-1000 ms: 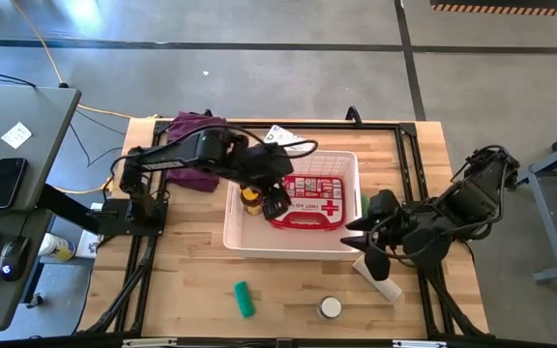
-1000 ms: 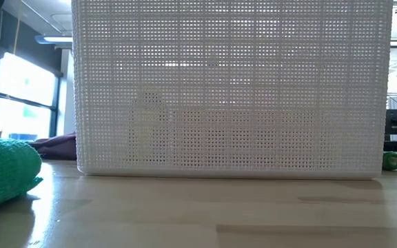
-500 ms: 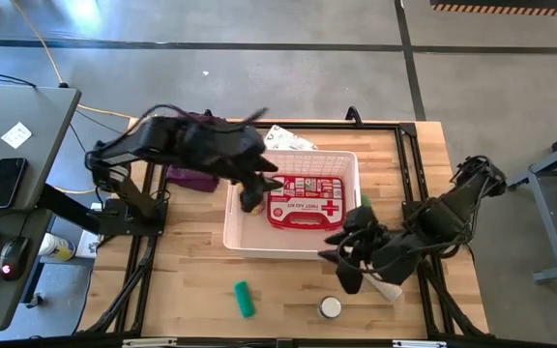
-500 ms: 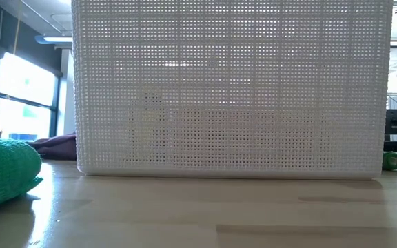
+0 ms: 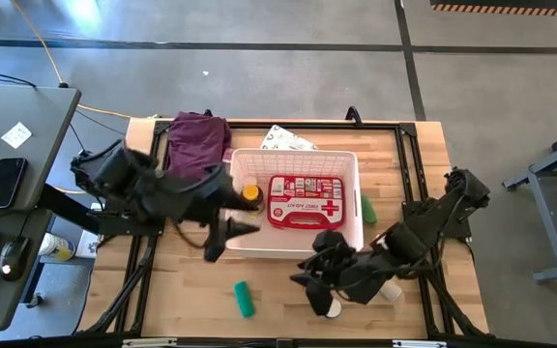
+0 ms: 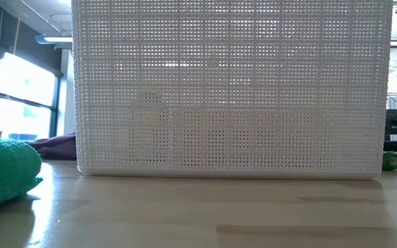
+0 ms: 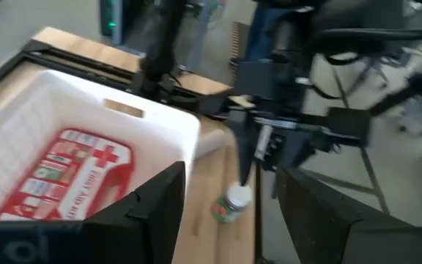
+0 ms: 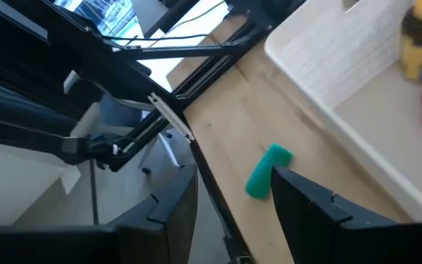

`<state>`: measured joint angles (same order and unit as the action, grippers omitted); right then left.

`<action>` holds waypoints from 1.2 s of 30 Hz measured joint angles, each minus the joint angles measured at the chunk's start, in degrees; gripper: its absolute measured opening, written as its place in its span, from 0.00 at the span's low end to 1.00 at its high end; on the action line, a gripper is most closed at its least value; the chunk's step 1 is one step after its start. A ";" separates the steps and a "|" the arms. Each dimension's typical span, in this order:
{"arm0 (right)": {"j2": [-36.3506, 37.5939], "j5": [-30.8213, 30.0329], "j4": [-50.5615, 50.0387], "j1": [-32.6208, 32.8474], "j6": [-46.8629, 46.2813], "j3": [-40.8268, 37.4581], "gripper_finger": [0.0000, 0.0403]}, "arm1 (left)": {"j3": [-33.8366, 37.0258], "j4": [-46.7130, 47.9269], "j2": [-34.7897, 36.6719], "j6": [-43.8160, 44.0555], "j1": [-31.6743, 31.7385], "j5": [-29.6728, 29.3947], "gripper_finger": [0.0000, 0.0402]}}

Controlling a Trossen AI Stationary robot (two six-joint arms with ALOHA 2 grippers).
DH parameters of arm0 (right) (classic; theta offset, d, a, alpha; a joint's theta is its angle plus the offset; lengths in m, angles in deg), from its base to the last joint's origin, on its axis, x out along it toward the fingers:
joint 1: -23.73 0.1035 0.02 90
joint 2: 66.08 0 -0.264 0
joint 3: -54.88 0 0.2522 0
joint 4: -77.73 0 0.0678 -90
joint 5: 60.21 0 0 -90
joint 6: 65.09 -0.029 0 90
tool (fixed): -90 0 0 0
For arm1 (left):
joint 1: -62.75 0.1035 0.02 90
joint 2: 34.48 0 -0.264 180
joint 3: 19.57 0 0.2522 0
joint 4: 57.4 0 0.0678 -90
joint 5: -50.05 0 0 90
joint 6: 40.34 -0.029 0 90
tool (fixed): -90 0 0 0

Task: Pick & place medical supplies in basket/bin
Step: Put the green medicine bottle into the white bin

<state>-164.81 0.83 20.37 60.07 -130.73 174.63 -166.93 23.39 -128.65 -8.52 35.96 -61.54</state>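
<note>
Centrally, the white basket (image 5: 293, 242) sits on the table holding the red first-aid pouch (image 5: 305, 201) and the amber bottle (image 5: 250, 195). Left gripper (image 5: 222, 235) hovers beside the basket's near-left corner, fingers parted and empty; right gripper (image 5: 312, 287) hangs parted and empty over the white-capped bottle (image 7: 231, 203), with the green tube (image 5: 245, 299) near on the table.
</note>
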 joint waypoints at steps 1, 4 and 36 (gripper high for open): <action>-0.58 0.07 0.64 0.06 -0.33 0.00 0.41 | 0.00 0.01 0.02 0.10 -1.14 -0.03 0.61; -2.16 0.09 5.39 0.08 -0.38 0.00 0.41 | 0.00 0.06 -0.01 1.27 -4.64 -0.43 0.61; -6.96 10.82 -10.67 5.44 2.82 0.00 0.41 | 0.00 -4.73 0.27 9.67 -16.69 -25.43 0.61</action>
<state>-171.77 11.65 9.71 65.51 -127.91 174.63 -166.93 18.67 -128.39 1.16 19.26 -86.98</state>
